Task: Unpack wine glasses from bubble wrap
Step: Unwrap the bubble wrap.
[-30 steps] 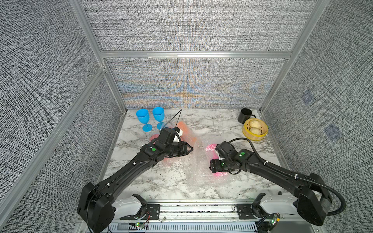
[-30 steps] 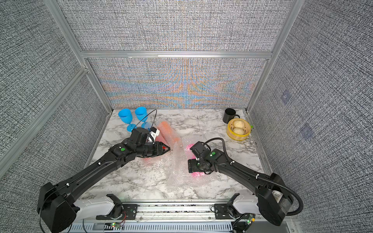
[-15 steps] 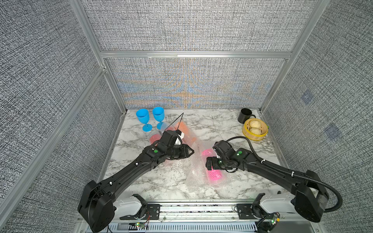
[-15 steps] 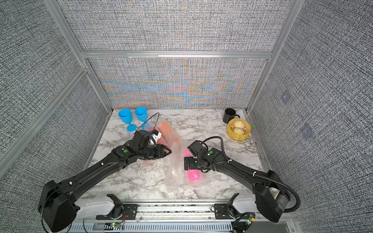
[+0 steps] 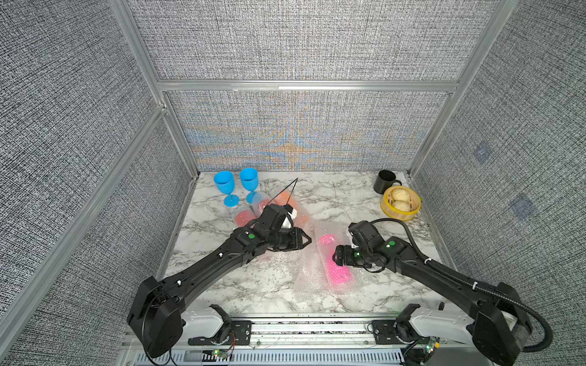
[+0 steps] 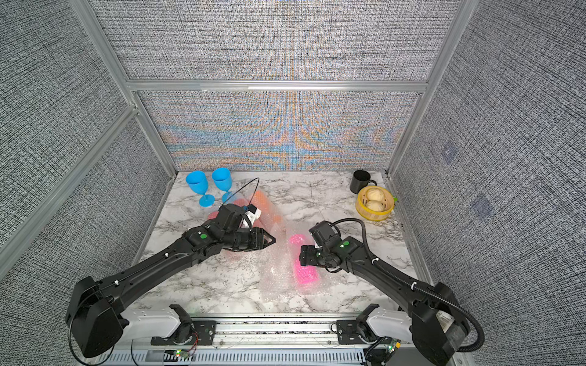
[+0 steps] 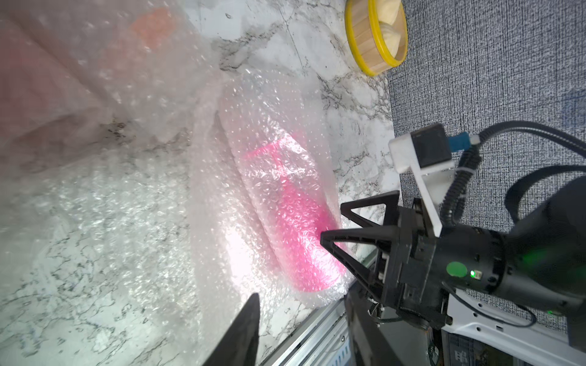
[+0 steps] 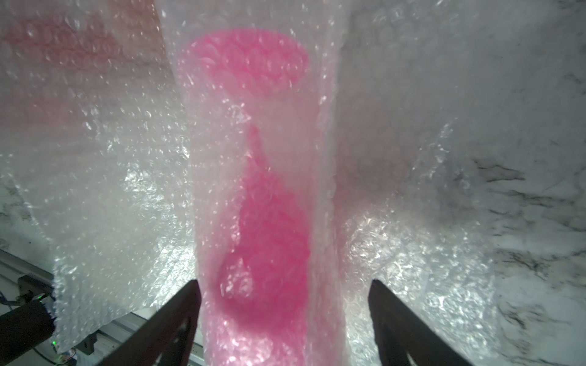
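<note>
in both top views the pink goblet [image 5: 340, 275] lies on its side inside bubble wrap [image 5: 312, 279] on the table [image 5: 222, 285], a little front of centre. its long axis runs back to front, with the foot toward the rear wall and the bowl mouth toward the front rail. the right gripper [image 5: 336, 256] reaches over its middle from the right. the left gripper [image 5: 306, 242] hangs near the foot end, above loose wrap. two blue goblets [image 5: 223, 183] [image 5: 249, 179] stand upright and unwrapped at the back left, mouths up. an orange goblet [image 5: 283, 198] lies wrapped near them. at the back right a steamer basket [image 6: 374, 215] holds two buns [image 6: 374, 193]. a black mug [image 6: 360, 182] stands just behind it, its inside too dark to read.

in the left wrist view the right gripper [image 7: 332, 223] is spread, one tip over the bowl and the other at the wrap's edge. the left gripper's fingers [image 7: 247, 332] stand partly apart over the wrap; whether they touch it i cannot tell.

in the right wrist view the wrapped goblet [image 8: 269, 237] runs lengthwise between the spread fingers [image 8: 177, 317], bowl nearest and foot farthest.
</note>
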{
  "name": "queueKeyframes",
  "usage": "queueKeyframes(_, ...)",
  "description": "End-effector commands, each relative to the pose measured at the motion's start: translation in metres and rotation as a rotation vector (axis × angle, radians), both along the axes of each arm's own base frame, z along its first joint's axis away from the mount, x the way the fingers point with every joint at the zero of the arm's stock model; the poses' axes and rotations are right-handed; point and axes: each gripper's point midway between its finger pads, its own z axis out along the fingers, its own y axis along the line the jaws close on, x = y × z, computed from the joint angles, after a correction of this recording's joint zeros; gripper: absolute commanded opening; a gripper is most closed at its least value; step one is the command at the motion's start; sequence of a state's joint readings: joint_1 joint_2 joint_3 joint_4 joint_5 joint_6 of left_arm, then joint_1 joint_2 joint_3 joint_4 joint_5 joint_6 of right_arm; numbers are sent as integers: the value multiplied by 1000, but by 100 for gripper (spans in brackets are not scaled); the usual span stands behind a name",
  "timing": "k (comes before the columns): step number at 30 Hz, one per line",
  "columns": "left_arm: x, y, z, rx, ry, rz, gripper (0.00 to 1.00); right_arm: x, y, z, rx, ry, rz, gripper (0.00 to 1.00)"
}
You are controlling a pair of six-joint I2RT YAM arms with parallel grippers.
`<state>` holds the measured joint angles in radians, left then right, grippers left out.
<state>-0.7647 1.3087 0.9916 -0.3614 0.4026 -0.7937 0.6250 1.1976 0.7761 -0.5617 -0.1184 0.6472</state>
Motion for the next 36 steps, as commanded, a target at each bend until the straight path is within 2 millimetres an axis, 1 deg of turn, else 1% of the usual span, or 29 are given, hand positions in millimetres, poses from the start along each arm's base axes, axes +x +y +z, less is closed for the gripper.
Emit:
queueKeyframes(1, -4, -12, 5, -11, -10, -34, 44, 5, 7, 10, 84, -21, 13, 76)
queueKeyframes(3, -6, -19, 7, -11, -15, -53, 44, 7, 2, 12, 108, -29, -2, 71)
queueKeyframes(5, -7, -24, 6, -6, -14, -63, 44, 9, -4, 15, 137, -38, -22, 61)
queueKeyframes(8, -9, -27, 2, 8, -12, -70, 44, 13, -12, 15, 138, -58, -49, 51)
queueKeyframes(12, -10, -29, 1, 14, -12, -74, 44, 17, -17, 4, 103, -29, -48, 49)
queueKeyframes(15, -11, -28, 0, 18, -13, -74, 44, 18, -15, -4, 66, 17, -19, 46)
queueKeyframes(18, -11, -28, 0, 21, -12, -71, 44, 22, -17, -10, 48, 18, -28, 39)
queueKeyframes(20, -11, -27, -1, 24, -10, -73, 44, 22, -17, -9, 53, 11, -24, 37)
queueKeyframes(24, -13, -26, -6, 42, -6, -78, 44, 19, -13, -1, 90, -9, -11, 35)
queueKeyframes(29, -13, -24, -9, 58, -9, -85, 44, 17, -18, 8, 78, -32, -10, 35)
queueKeyframes(33, -13, -25, -9, 66, -9, -92, 44, 16, -27, 5, 25, -35, -18, 33)
queueKeyframes(35, -12, -24, -9, 71, -10, -94, 44, 16, -29, 0, 10, -22, -14, 27)
queueKeyframes(36, -12, -24, -9, 73, -9, -93, 44, 15, -28, -3, 3, -9, -8, 27)
